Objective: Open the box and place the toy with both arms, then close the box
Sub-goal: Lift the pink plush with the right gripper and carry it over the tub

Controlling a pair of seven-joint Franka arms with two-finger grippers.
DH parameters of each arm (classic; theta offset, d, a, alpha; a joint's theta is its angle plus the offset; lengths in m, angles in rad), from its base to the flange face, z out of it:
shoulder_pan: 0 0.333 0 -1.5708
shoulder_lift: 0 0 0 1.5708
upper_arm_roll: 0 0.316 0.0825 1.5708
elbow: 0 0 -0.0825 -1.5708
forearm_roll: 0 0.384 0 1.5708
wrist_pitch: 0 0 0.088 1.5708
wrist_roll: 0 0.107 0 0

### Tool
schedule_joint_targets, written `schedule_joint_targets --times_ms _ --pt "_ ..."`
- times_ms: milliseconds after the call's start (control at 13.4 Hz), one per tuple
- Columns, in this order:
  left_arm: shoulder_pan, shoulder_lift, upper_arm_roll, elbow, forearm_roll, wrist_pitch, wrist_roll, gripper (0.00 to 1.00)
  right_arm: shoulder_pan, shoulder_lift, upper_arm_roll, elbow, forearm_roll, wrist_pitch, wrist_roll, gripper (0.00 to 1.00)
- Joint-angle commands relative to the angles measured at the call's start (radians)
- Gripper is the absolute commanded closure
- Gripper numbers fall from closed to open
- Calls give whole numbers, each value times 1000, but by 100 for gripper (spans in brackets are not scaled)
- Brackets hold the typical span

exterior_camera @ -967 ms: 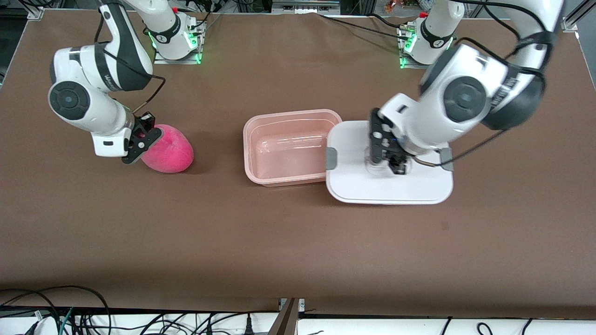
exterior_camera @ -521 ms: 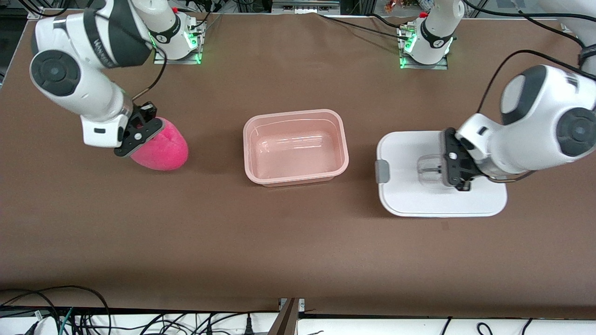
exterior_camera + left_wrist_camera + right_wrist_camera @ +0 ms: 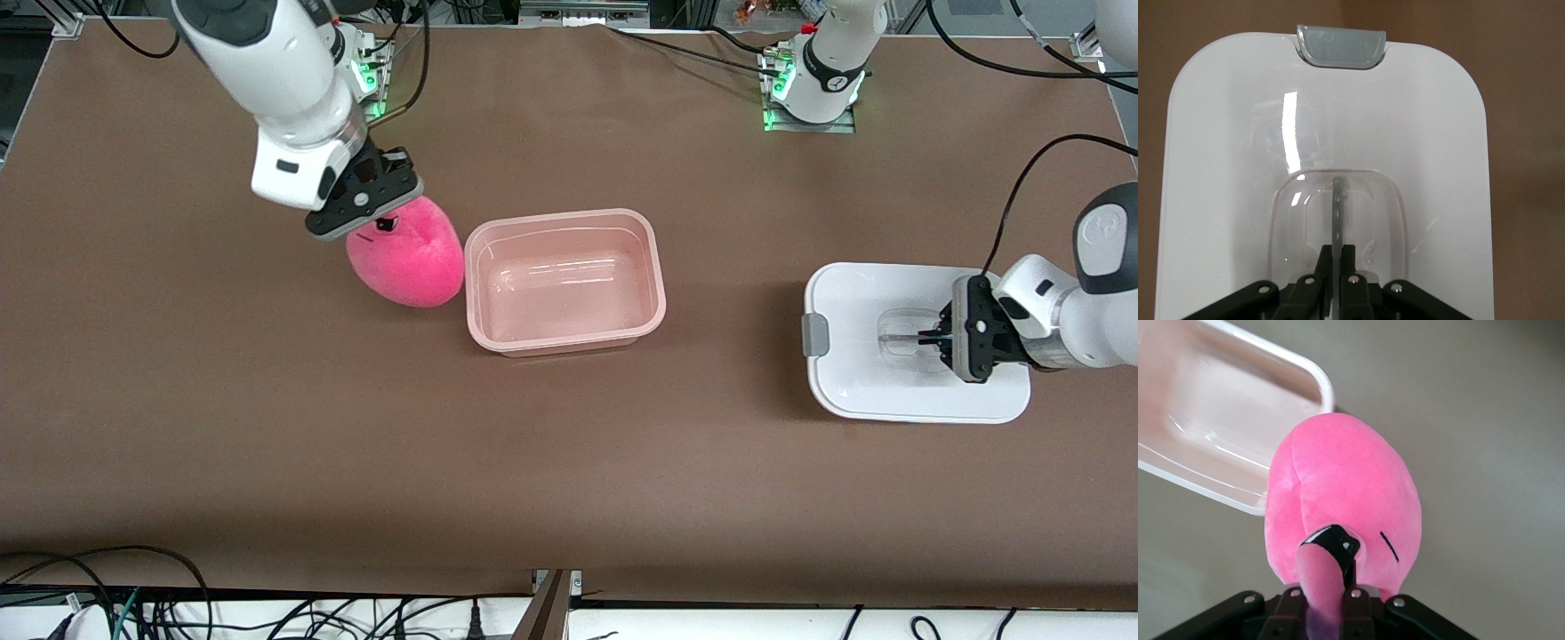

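Hot-pink plush fills the right wrist view: the toy (image 3: pixel 1341 500) hangs from the right pincer (image 3: pixel 384 220), whose fingers are clenched on one of its stalked eyes (image 3: pixel 1331 550) — the glossy black patch sits right at the fingertips. In the front view the toy (image 3: pixel 407 253) is in the air, its side overlapping the rim of the box (image 3: pixel 565 281) at the end toward the right arm. Whether it touches the rim cannot be told.

The box is a translucent pale-pink tub, open and with nothing in it, standing on the brown table (image 3: pixel 569 444) about midway between the two arms' ends.

The lid (image 3: pixel 867 373) is well apart from the box, toward the left arm's end of the table. It is flat and white, with a grey clip (image 3: pixel 815 334) on the side facing the box. The left pincer (image 3: pixel 929 338) is clenched on the thin bar of the clear recessed handle (image 3: pixel 1338 220) — the left wrist view shows the fingers (image 3: pixel 1330 267) pressed together on it. Whether the lid rests on the table or hangs just above it cannot be told.
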Motion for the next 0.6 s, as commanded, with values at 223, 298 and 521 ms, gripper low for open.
schedule_joint_targets --times_ms 223,298,521 --pt "58 56 -6 3 48 31 76 100 199 144 -2 172 -6 18 343 88" --pt "61 64 -6 3 48 36 90 100 220 153 -2 179 -9 39 390 88" --pt "61 65 -5 1 50 39 96 100 266 176 -2 181 -8 109 475 88"
